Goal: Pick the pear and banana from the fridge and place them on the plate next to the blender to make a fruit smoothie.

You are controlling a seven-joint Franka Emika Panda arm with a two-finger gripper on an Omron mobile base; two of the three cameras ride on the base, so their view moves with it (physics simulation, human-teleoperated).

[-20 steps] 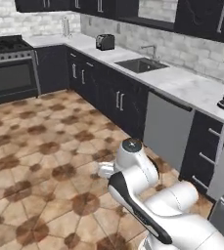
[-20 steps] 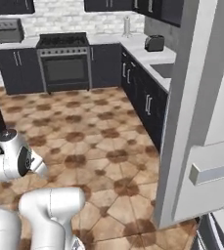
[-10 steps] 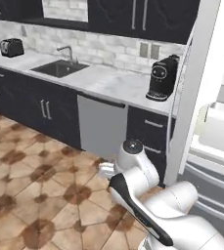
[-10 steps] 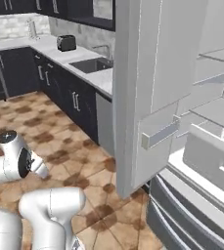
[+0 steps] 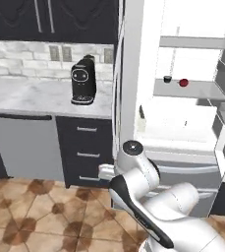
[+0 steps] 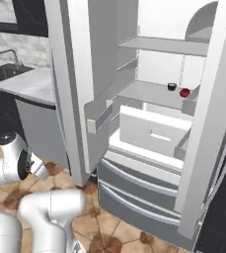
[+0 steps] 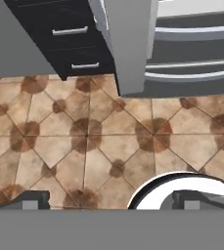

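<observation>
- The fridge (image 6: 134, 99) stands open, its doors swung out to either side, with mostly bare shelves and a white drawer (image 6: 156, 132) pulled forward below the middle shelf.
- The pear (image 6: 184, 92) sits on the middle shelf toward the right, just beside a small dark cup (image 6: 171, 87); the two are apart, and open shelf stretches to their left.
- In the left base view the pear (image 5: 183, 82) and the cup (image 5: 167, 78) show on the same shelf, past the edge of the left door (image 5: 136, 74).
- The black coffee machine (image 5: 83, 80) stands on the marble counter (image 5: 30, 96), near the fridge's side.
- The gripper (image 7: 111, 201) hangs low over the tiled floor (image 7: 84, 141), its jaws spread wide and holding nothing; the fingertips (image 7: 33, 199) show at the bottom of the hand view.
- Ahead of the hand, the door's lower edge and the dark cabinet drawers (image 7: 74, 46) border the clear floor.
- Since half a second ago the base has turned: the whole scene has shifted, the sink and toaster have left the left base view, and the fridge interior now faces the cameras.
</observation>
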